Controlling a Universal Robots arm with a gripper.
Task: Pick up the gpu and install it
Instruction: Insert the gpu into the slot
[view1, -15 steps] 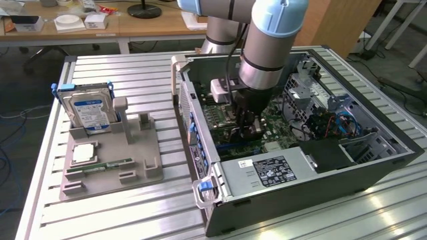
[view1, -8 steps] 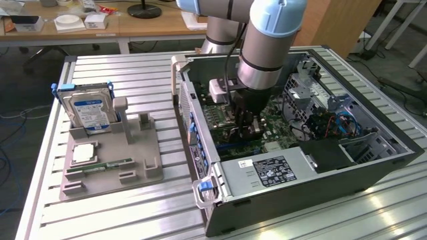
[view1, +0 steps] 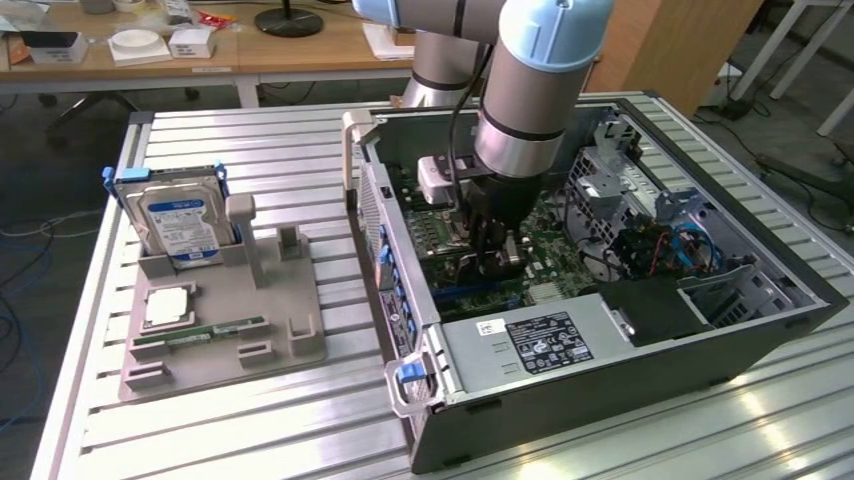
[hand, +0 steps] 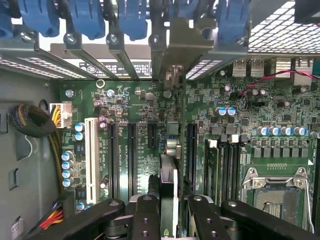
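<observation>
End effector (hand: 169, 212): clamps the gpu (hand: 169, 165) edge-on, so its edge faces the slots.
Motherboard (hand: 145, 145): directly beneath, inside the open computer case (view1: 747, 330).

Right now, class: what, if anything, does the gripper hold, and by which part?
The gripper holds the gpu edge-on, its fingers clamping the card's flat faces at the edge away from the motherboard.

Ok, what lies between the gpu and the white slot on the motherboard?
In the wrist view, two long black slots and one shorter black slot lie between the white slot and the gpu.
</observation>
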